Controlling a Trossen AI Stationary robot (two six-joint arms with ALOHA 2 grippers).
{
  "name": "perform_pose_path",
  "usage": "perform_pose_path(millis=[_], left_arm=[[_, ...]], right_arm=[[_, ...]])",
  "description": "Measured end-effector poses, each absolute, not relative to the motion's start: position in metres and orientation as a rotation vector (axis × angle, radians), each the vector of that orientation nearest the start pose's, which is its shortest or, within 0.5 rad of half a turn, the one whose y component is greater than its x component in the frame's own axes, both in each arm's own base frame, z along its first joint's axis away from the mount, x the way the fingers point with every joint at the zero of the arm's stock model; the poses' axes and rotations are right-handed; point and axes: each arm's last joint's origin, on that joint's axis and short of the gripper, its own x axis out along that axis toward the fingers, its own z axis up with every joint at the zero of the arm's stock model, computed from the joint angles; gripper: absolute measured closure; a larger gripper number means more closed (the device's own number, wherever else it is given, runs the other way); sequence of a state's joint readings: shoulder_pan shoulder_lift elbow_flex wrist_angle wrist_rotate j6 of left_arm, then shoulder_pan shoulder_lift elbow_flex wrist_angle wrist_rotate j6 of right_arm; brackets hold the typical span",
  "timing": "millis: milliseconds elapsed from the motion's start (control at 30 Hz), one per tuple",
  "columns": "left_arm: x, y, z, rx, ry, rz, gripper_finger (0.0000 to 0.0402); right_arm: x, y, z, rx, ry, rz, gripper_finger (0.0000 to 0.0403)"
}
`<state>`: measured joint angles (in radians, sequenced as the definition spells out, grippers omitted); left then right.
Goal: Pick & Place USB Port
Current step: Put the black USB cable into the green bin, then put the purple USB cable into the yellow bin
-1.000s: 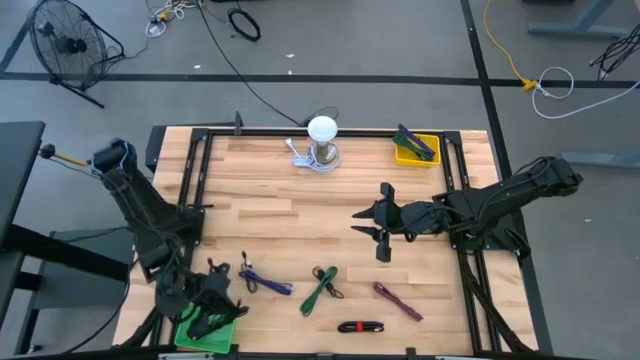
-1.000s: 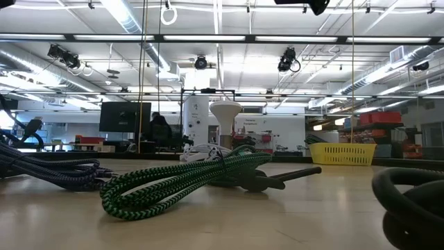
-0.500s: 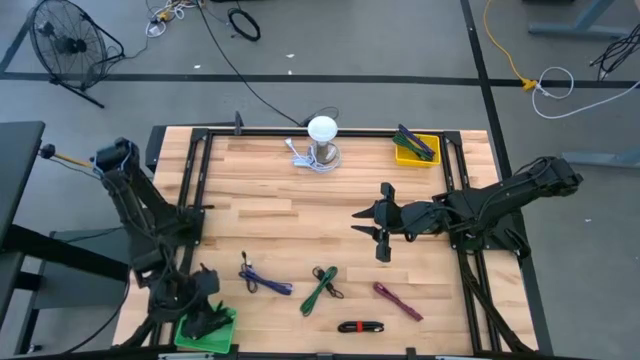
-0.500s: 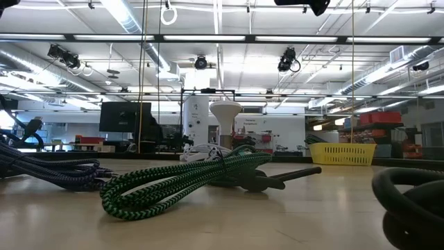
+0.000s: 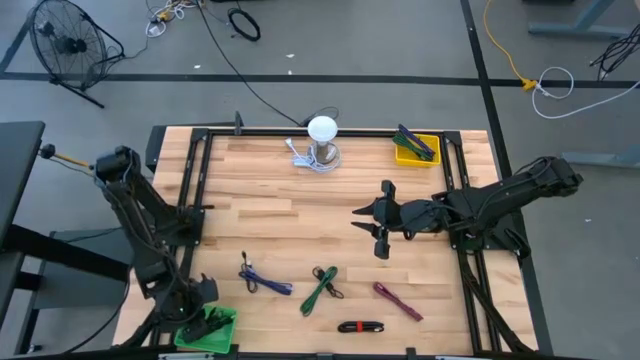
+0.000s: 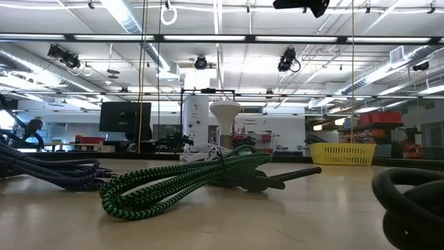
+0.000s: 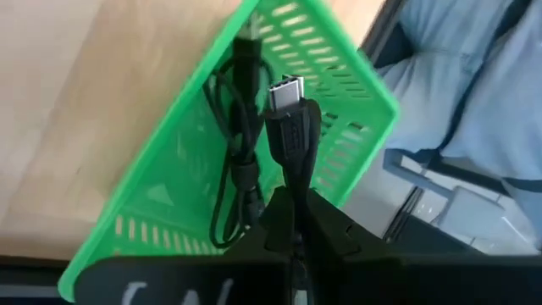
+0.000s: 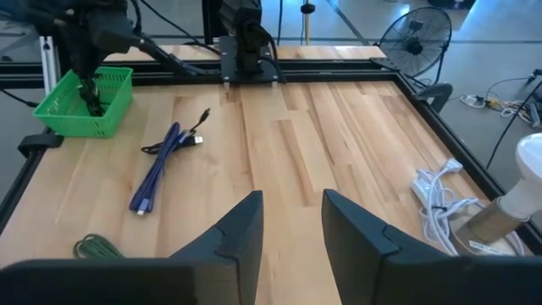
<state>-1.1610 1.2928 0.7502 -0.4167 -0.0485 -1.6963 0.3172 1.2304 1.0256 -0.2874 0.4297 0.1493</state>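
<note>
I am running this from a big open robotics lab: beyond my right claw (image 5: pixel 380 233) a floor fan (image 5: pixel 66 42) and loose cables (image 5: pixel 542 82) sit on taped concrete, with ceiling strip lights (image 6: pixel 125 17) and monitors (image 6: pixel 125 116) behind.

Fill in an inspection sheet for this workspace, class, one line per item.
Surface: wooden table, framed by black rails.
Job's things: black USB cable over the green basket; yellow basket at the far edge.
Clutter: lamp.
End effectors: left end effector shut on the black USB cable; right end effector open over mid-table.
Cables: blue cable, green cable, purple cable, black cable.
Surroundings: fan on the floor.
</note>
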Motion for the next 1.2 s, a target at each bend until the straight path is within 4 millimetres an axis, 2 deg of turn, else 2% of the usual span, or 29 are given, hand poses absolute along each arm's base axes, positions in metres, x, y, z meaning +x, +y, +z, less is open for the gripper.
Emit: perform_pose_path(millis=[200,433,833,1033,1200], left_arm=[[0.1,-0.226,0.2,-0.874,1.332,-0.057,0.0377],[0.105,-0.227,0.203,-0.859,1.203,-0.079,0.035],[0.105,-0.227,0.203,-0.858,1.191,-0.074,0.0315],[0.107,-0.226,0.203,-0.782,1.161,-0.114,0.0318],[0.125,-0.216,0.204,-0.668,1.051,-0.116,0.0334]], right_arm=[[0.258,0.071,0.317,-0.031,0.447,-0.147,0.0282],[0.258,0.071,0.317,-0.012,0.445,-0.151,0.0282],[0.257,0.071,0.317,0.016,0.445,-0.157,0.0282],[0.257,0.071,0.317,0.019,0.445,-0.157,0.0282],[0.258,0.071,0.317,0.026,0.444,-0.159,0.0282]])
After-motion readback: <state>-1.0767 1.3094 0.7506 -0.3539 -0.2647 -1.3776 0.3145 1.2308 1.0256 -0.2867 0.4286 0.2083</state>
